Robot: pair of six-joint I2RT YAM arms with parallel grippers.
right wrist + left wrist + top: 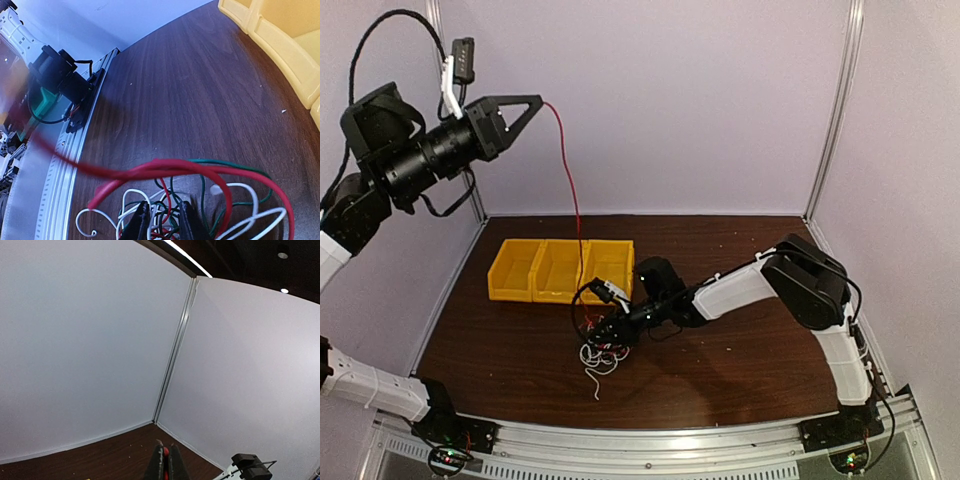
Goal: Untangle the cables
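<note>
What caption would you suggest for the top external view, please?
The left pincer holds a red cable high while the right pincer reaches into the tangled bundle.

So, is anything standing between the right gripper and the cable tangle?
Nothing visible. The right gripper is down in the cables, wires lying between its fingers. The yellow bins sit beyond the tangle, not between. The left gripper holds a red cable high above.

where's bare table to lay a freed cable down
Bare wood lies left front, between the yellow bins and the near rail, and far right behind the right arm. Crowded: the cable bundle at the right hand, just in front of the bins, with the red cable rising to the left hand.
</note>
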